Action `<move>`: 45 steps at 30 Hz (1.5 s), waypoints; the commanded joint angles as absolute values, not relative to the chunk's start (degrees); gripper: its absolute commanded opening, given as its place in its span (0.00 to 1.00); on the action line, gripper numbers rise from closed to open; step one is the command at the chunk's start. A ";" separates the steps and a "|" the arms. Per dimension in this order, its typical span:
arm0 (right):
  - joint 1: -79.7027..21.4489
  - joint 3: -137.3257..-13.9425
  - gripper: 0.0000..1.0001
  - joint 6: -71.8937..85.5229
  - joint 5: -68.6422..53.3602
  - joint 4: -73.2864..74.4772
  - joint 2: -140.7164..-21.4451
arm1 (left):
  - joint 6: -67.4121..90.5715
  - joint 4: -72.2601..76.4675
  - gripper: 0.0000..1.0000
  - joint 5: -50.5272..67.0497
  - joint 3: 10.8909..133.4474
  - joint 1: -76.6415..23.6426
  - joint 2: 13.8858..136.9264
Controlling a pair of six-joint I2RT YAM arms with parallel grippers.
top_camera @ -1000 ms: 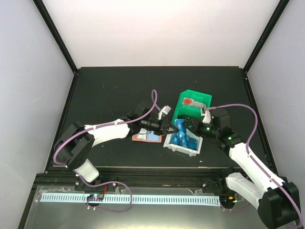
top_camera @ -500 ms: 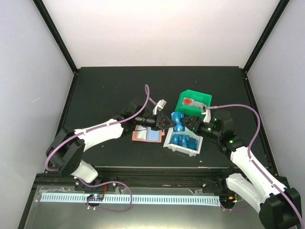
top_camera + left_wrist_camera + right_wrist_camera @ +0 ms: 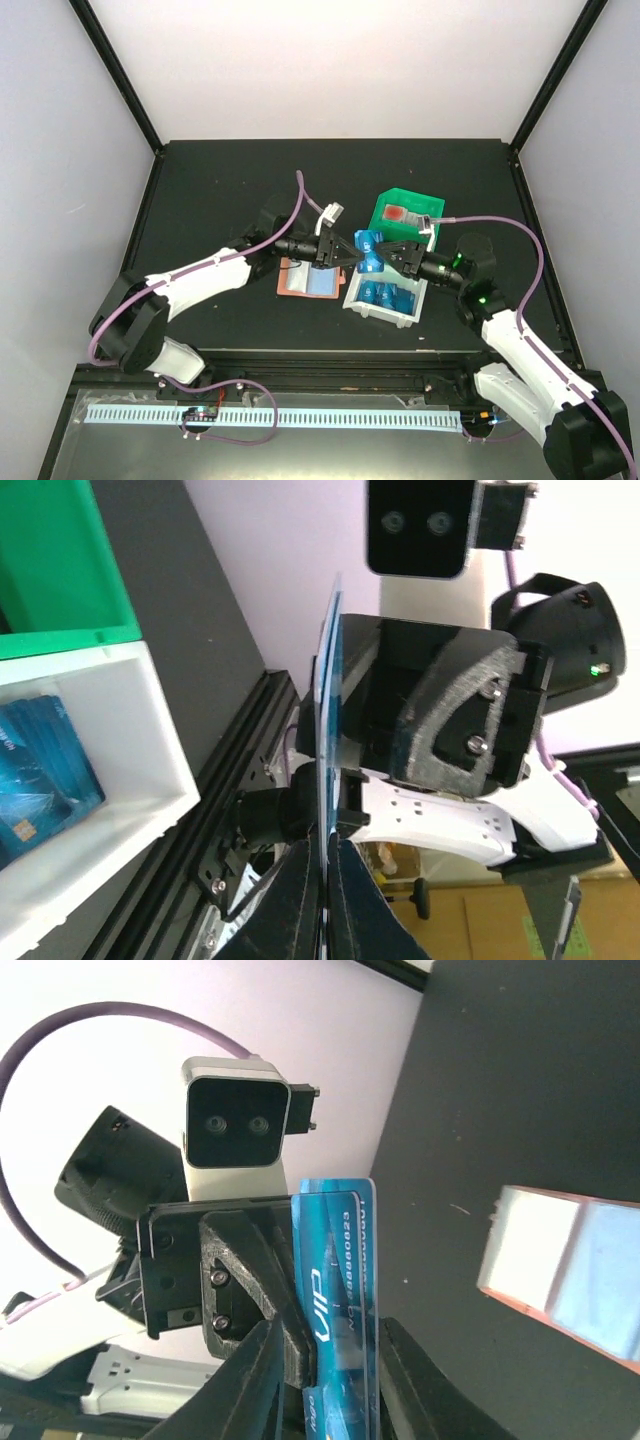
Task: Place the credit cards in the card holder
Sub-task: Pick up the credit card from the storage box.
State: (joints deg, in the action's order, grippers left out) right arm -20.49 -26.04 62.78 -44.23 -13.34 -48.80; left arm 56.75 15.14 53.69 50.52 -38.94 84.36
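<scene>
Lifted off the bin [image 3: 378, 312], both arms now meet mid-air: left fingers [image 3: 296, 905] clench a blue card [image 3: 338, 1270]; right fingers [image 3: 262, 1380] flank it, grip unclear. Handover looks underway; holder [image 3: 306, 281] lies open on the bench [image 3: 220, 190].

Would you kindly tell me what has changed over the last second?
The left gripper, shut on a blue credit card, and the right gripper facing it rose together over the white bin. The card holder, that bin, the green bin and the remaining cards stayed put.
</scene>
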 commanded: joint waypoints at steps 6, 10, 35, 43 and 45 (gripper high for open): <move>-20.64 -27.95 0.14 64.24 -50.06 -23.05 -47.75 | 53.70 17.86 0.05 59.33 50.87 -37.73 80.85; -20.65 -28.36 0.07 64.66 -49.45 -23.88 -47.78 | 53.35 17.00 0.06 59.16 50.65 -36.99 80.28; -20.65 -28.72 0.01 66.59 -44.68 -22.91 -47.43 | 53.20 16.40 0.09 58.87 49.31 -35.86 79.91; -20.65 -31.37 0.01 58.56 -39.44 -11.39 -47.32 | 52.92 16.01 0.13 60.44 49.23 -36.01 79.12; -20.67 -31.45 0.01 58.00 -39.31 -10.88 -47.75 | 52.91 16.27 0.14 60.47 49.21 -36.02 79.09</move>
State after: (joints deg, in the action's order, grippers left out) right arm -20.53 -30.06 61.54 -41.85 -13.98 -47.83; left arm 54.13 16.12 58.81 49.23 -36.32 80.44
